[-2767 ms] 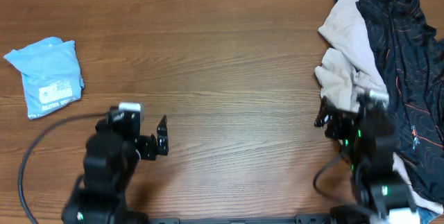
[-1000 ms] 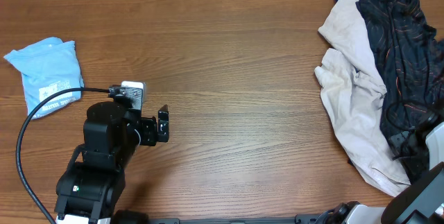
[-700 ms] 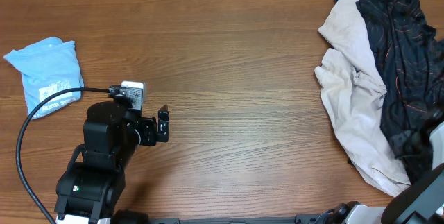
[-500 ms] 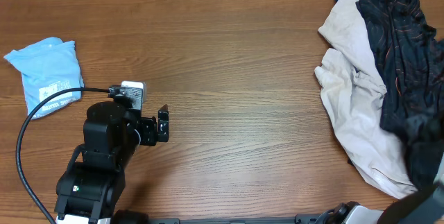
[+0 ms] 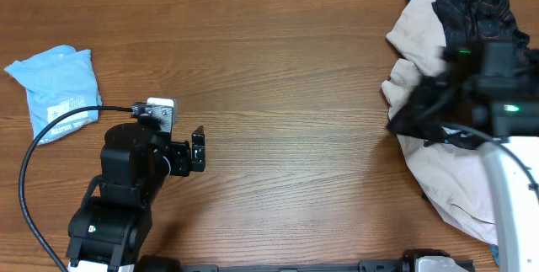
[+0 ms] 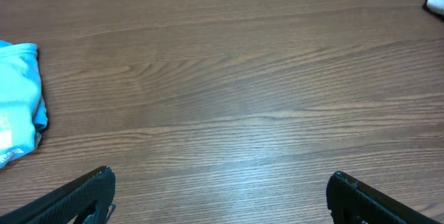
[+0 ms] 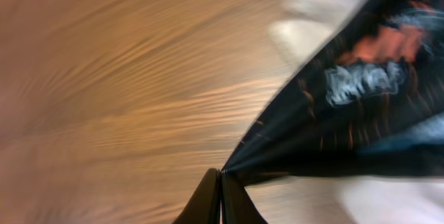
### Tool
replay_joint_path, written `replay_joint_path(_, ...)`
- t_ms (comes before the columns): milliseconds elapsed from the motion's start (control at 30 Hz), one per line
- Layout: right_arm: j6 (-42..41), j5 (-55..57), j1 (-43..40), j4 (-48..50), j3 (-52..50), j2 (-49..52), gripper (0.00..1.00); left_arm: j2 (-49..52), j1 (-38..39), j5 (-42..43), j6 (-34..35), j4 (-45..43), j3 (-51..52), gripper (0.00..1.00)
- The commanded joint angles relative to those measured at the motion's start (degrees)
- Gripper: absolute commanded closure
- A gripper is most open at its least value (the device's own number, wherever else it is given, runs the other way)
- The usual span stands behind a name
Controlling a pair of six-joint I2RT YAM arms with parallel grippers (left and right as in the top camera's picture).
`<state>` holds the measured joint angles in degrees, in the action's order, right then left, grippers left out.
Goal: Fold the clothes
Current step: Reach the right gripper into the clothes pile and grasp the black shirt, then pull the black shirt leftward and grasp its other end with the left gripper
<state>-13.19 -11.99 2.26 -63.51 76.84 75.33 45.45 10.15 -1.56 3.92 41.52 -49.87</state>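
Pinching an edge of the black T-shirt [image 7: 347,113] tight in my closed right pincer [image 7: 220,175], above the cream garment [image 5: 421,32] at the right side of the table [image 5: 295,70], I think it is soft, light and floppy, so a hem corner is best to hold.

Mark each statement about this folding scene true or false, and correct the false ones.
1. The right end effector is shut on a pinch of the black T-shirt. True.
2. The left end effector grips the light blue garment. False: it is open and empty over the bare table, apart from that garment.
3. The light blue garment lies folded on the left arm's side of the table. True.
4. The cream garment lies spread flat in the middle of the table. False: it is crumpled at the right side, next to the black T-shirt.
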Motion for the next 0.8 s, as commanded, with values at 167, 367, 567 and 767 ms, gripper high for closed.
replay_joint_path(167, -0.55, -2.05, 21.51, 9.35, 1.03, 6.99, 0.96, -0.13, 0.37, -0.35, -0.7, -0.37, -1.51, 0.0)
replay_joint_path(367, -1.88, -2.05, 31.17, 15.85, 1.03, 14.69, 0.96, -0.13, 0.37, -0.35, -0.7, -0.35, -1.51, 0.0)
replay_joint_path(567, -1.81, -2.03, 36.89, 23.32, 1.03, 19.82, 0.96, -0.13, 0.37, -0.37, -0.72, -0.37, -1.51, 0.0)
replay_joint_path(767, -1.81, 0.94, 38.34, 30.93, 1.22, 20.46, 0.96, -0.13, 0.37, -0.33, -0.7, -0.37, -1.51, 0.0)
